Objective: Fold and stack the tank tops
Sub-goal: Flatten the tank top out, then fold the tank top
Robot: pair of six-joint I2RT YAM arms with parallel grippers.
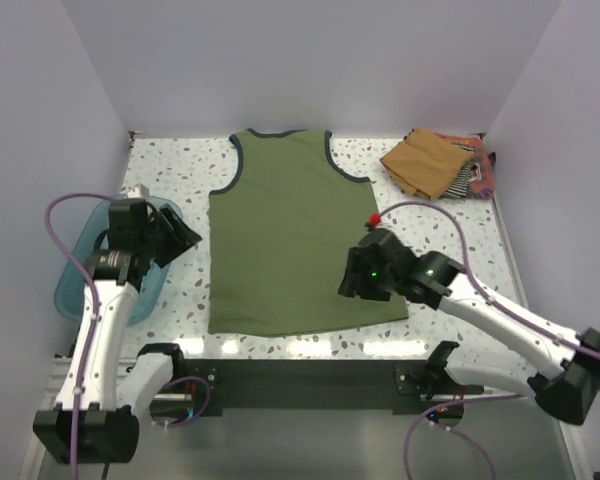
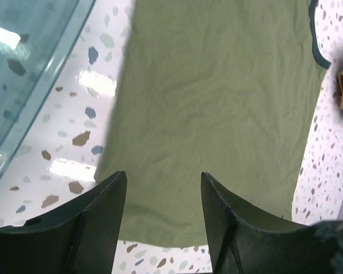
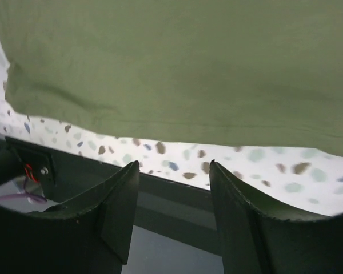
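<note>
Tub: a translucent teal plastic tub (image 1: pixel 72 285) sits at the left edge of the overhead frame on the white speckled terrazzo table (image 1: pixel 170 165). The left arm crosses over it and covers much of it.
Left gripper: the left gripper (image 1: pixel 185 238) hangs by the tub's right rim, just left of the shirt. Its jaws are spread apart with nothing between them.
Task's thing: an olive green tank top with dark blue trim (image 1: pixel 285 240) lies flat and spread out at the centre of the table.
Axis: its long axis runs top to bottom in the overhead frame, with the neckline at the top and the hem at the bottom, near the arm bases.
Right gripper: the right gripper (image 3: pixel 174 165) is released, jaws apart and empty. It sits over the shirt's lower right part, up from the hem, and hides some of the cloth from above.
Near edge: the right wrist view shows the hem, a strip of table and a black rail (image 3: pixel 177 197) below it.
Small thing: a small red plug on the right gripper's cable shows at the shirt's right edge.
Pile: at upper right, a folded tan-brown tank top (image 1: pixel 425 160) lies over a black-and-white striped tank top (image 1: pixel 467 178) and a reddish tank top (image 1: pixel 488 176). Both are mostly covered.
</note>
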